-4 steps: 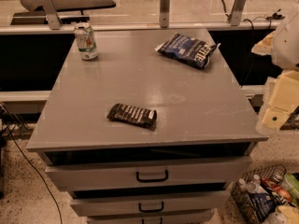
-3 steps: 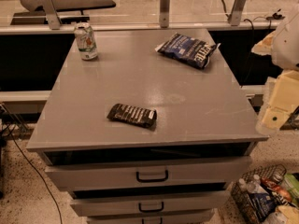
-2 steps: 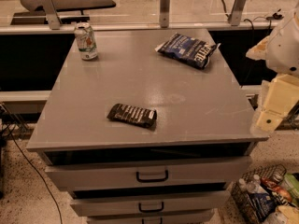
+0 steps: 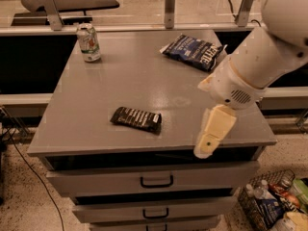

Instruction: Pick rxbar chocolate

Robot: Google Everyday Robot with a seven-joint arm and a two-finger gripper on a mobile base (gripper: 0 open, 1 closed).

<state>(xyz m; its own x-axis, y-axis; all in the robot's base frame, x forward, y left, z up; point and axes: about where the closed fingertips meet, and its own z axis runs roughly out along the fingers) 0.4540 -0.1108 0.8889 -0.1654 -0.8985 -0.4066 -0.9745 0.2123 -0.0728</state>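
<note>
The rxbar chocolate, a flat dark bar with white lettering, lies on the grey table top near its front edge, a little left of centre. My gripper is at the end of the white arm coming in from the upper right. It hangs over the table's front right edge, to the right of the bar and apart from it. Nothing shows in the gripper.
A white-green drink can stands at the back left. A crinkled blue chip bag lies at the back right, just behind the arm. Drawers with handles sit below the table top. A wire basket of items stands on the floor at lower right.
The arm has swung in from the right edge of the view, over the table's front right part and closer to the bar. The bar, can and bag have not moved.
</note>
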